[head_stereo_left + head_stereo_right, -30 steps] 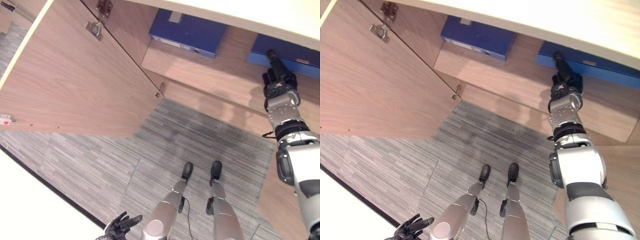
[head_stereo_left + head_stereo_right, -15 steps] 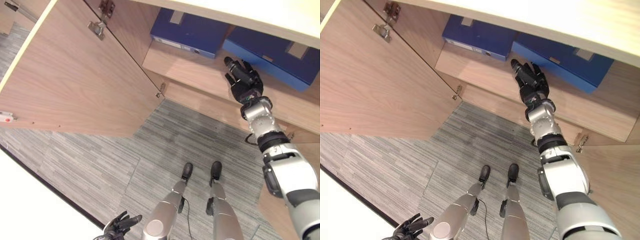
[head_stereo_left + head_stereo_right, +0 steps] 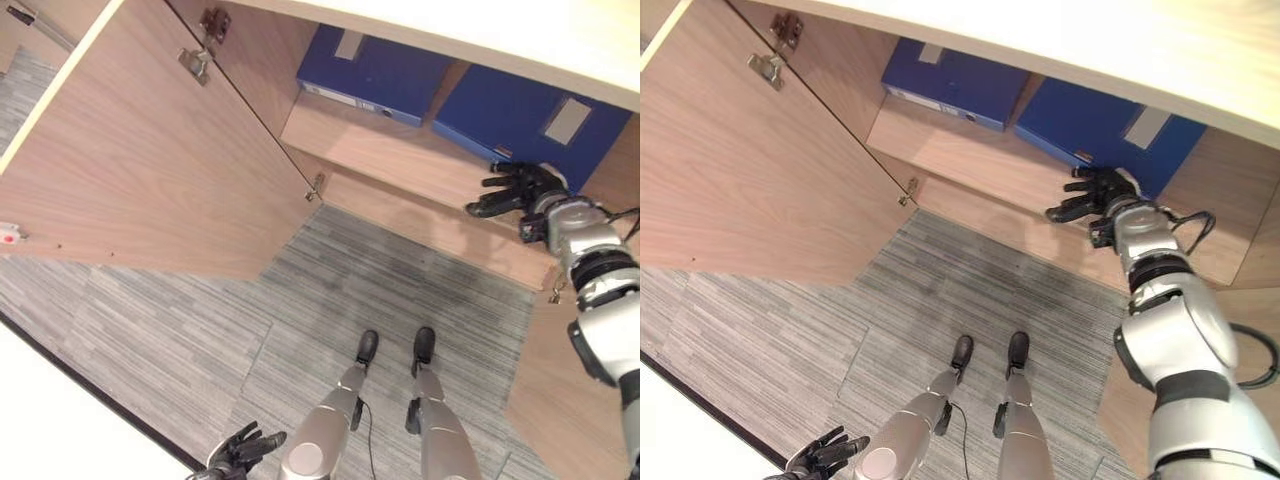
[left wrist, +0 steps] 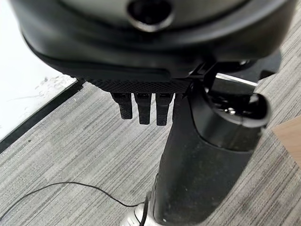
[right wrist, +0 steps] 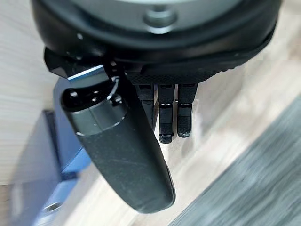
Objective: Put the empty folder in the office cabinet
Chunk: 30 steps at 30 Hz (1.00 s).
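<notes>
Two blue folders lie on the cabinet shelf (image 3: 370, 140). One blue folder (image 3: 375, 65) sits at the back left. The other blue folder (image 3: 515, 120) lies slanted to its right, its white label facing up. My right hand (image 3: 515, 188) is open with fingers spread, at the shelf's front edge just below that folder's near corner, holding nothing. In the right wrist view the fingers (image 5: 168, 113) are straight over the wood, with the folder's blue edge (image 5: 28, 179) beside the thumb. My left hand (image 3: 240, 455) hangs open low at my left side, over the carpet (image 4: 70, 155).
The cabinet's left door (image 3: 150, 150) stands wide open on the left, with hinges (image 3: 195, 60) at its top. Part of the right door (image 3: 560, 390) shows at the lower right. The cabinet's pale top (image 3: 1090, 40) overhangs the shelf. Grey carpet (image 3: 250, 310) lies below.
My right hand has drawn back from the shelf, down and to the left, to the front edge. The right folder has slid left, closer to the other one. The view shifted slightly.
</notes>
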Available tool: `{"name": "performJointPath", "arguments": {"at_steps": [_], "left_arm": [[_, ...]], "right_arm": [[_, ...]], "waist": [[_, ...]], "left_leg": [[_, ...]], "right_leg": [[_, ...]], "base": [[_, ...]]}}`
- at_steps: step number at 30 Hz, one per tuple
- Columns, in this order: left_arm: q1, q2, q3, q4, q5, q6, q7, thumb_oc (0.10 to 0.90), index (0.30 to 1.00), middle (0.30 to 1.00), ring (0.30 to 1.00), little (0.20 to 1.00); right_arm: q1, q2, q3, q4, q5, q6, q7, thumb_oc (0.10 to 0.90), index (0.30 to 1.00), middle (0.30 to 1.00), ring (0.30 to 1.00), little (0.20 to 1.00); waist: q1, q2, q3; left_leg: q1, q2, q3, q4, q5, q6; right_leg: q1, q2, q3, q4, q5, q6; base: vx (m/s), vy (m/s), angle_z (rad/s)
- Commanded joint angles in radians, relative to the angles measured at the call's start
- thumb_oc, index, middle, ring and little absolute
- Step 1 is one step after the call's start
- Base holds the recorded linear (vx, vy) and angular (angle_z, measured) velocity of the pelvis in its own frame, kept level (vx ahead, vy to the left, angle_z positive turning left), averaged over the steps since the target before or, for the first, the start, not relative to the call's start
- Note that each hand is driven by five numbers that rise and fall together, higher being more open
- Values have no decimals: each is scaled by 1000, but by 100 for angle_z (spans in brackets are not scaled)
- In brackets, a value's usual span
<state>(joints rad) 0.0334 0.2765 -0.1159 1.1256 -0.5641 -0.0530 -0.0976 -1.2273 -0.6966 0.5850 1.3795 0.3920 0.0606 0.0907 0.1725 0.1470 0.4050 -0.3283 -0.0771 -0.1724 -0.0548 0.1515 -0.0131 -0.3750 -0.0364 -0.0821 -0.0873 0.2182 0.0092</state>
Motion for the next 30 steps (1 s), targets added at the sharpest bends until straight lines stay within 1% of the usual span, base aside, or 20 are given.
{"name": "performJointPath", "arguments": {"at_steps": [1, 3, 6, 10, 12, 14, 15, 16, 17, 18, 19, 21, 22, 23, 25, 26, 27, 28, 29, 30], "left_arm": [[136, 111, -14, 45, 48, -8, 28, 800, 900, 900, 900, 900], [136, 109, -13, 44, 47, -8, 30, 800, 900, 900, 900, 900], [140, 103, -17, 30, 41, -13, 40, 800, 900, 900, 900, 900], [138, 102, -24, 13, 37, -19, 51, 800, 900, 900, 900, 900], [139, 97, -30, 5, 29, -22, 52, 800, 900, 900, 900, 900], [141, 97, -34, -13, 26, -23, 56, 800, 900, 900, 900, 900], [141, 92, -34, -23, 21, -28, 68, 800, 900, 900, 900, 900], [134, 86, -29, -34, 17, -35, 84, 800, 900, 900, 900, 900], [122, 84, -26, -49, 6, -47, 103, 800, 900, 900, 900, 900], [108, 86, -27, -58, -3, -47, 111, 800, 900, 900, 900, 900], [62, 70, -16, 49, 19, -30, 120, 800, 900, 900, 900, 900], [22, 63, 15, 121, 80, -14, 124, 800, 900, 900, 900, 900], [16, 57, 31, 135, 99, -7, 125, 800, 900, 900, 900, 900], [16, 57, 31, 135, 99, -7, 125, 800, 900, 900, 900, 900], [7, 40, 57, 154, 150, 1, 125, 800, 900, 900, 900, 900], [2, 35, 68, 154, 174, 6, 120, 800, 900, 900, 900, 900], [-7, 32, 90, 162, 220, 11, 109, 800, 900, 900, 900, 900], [-7, 32, 89, 162, 220, 11, 109, 800, 900, 900, 900, 900], [-11, 29, 94, 164, 256, 10, 104, 800, 900, 900, 900, 900], [-19, 20, 104, 175, 290, 18, 86, 800, 900, 900, 900, 900]], "right_arm": [[-38, -81, 117, 35, -130, 4, -72, 800, 900, 900, 900, 900], [-44, -86, 116, 40, -136, 3, -82, 800, 900, 900, 900, 900], [-69, -96, 86, 36, -104, -13, -138, 800, 900, 900, 900, 900], [-91, -103, 88, 52, -111, -10, -156, 800, 900, 900, 900, 900], [-90, -93, 80, 60, -106, -10, -164, 800, 900, 900, 900, 900], [-83, -78, 88, 56, -140, -9, -177, 800, 900, 900, 900, 900], [-80, -70, 100, 46, -198, -15, -208, 800, 900, 900, 900, 900], [-78, -76, 94, 17, -239, -25, -268, 800, 900, 900, 900, 900], [-52, -82, 69, -36, -225, -38, -297, 800, 900, 900, 900, 900], [-19, -70, 40, -72, -179, -45, -292, 800, 900, 900, 900, 900], [168, 44, -18, -231, -126, -61, -257, 800, 900, 900, 900, 900], [291, 63, 1, -396, -181, -60, -229, 800, 900, 900, 900, 900], [356, 68, -6, -484, -184, -67, -214, 800, 900, 900, 900, 900], [356, 68, -7, -484, -185, -66, -214, 800, 900, 900, 900, 900], [516, 65, -32, -663, -186, -90, -172, 800, 900, 900, 900, 900], [593, 40, -50, -776, -191, -103, -143, 800, 900, 900, 900, 900], [709, -3, -95, -879, -191, -127, -101, 800, 900, 900, 900, 900], [712, -4, -97, -881, -191, -126, -101, 800, 900, 900, 900, 900], [774, -31, -125, -948, -194, -135, -78, 800, 900, 900, 900, 900], [872, -64, -179, -1045, -190, -146, -47, 800, 900, 900, 900, 900]], "waist": [[8, 1, -70], [8, 2, -71], [12, 12, -73], [14, 22, -73], [17, 28, -75], [17, 32, -73], [17, 35, -69], [18, 39, -66], [18, 39, -62], [12, 34, -59], [-21, -17, -89], [-46, -53, -118], [-55, -66, -130], [-56, -67, -132], [-80, -93, -163], [-92, -106, -179], [-107, -119, -214], [-105, -119, -213], [-114, -130, -234], [-131, -144, -269]], "left_leg": [[-29, -37, 12, -32, -25, -17], [-30, -38, 13, -32, -25, -16], [-33, -39, 16, -32, -25, -17], [-36, -43, 17, -32, -26, -17], [-39, -45, 19, -32, -25, -17], [-43, -46, 18, -32, -24, -16], [-46, -47, 18, -32, -22, -16], [-49, -49, 20, -32, -21, -16], [-50, -49, 22, -32, -19, -16], [-41, -46, 26, -32, -21, -17], [16, -39, 38, -32, -40, -11], [52, -34, 42, -32, -55, -7], [74, -33, 42, -32, -64, -4], [71, -33, 42, -32, -62, -4], [110, -31, 43, -32, -77, -1], [131, -28, 48, -32, -86, 1], [166, -26, 52, -32, -102, 5], [168, -26, 52, -32, -102, 5], [190, -22, 58, -32, -113, 8], [224, -19, 70, -32, -128, 13]], "right_leg": [[12, 11, -28, 0, -109, 61], [11, 11, -27, 0, -109, 61], [6, 9, -23, 0, -106, 64], [2, 7, -22, 0, -106, 66], [-2, 6, -20, 0, -104, 67], [-6, 6, -19, 0, -103, 67], [-10, 5, -19, 0, -102, 68], [-12, 3, -19, 0, -102, 69], [-13, 3, -17, 0, -102, 70], [-5, 3, -14, 0, -104, 72], [51, 8, -5, 0, -117, 68], [88, 8, -6, 0, -128, 67], [110, 7, -6, 0, -132, 67], [107, 7, -6, 0, -131, 68], [142, 7, -6, 0, -141, 69], [161, 6, -7, 0, -143, 71], [192, 6, -9, 0, -149, 74], [194, 6, -8, 0, -150, 74], [215, 7, -7, 0, -155, 76], [242, 9, -4, 0, -158, 79]], "base": [[0, 0, 0], [0, 0, 0], [0, 0, 0], [-2, 5, -1], [-10, 19, -7], [-10, 4, -5], [0, 0, 0], [-42, 20, 0], [-45, 37, 2], [33, 80, 1], [80, 76, 2], [115, 46, -8], [71, 18, -17], [65, 20, -23], [66, 40, -23], [107, 71, -9], [83, 53, -4], [102, 56, -6], [115, 55, -11], [141, 80, -14]]}}
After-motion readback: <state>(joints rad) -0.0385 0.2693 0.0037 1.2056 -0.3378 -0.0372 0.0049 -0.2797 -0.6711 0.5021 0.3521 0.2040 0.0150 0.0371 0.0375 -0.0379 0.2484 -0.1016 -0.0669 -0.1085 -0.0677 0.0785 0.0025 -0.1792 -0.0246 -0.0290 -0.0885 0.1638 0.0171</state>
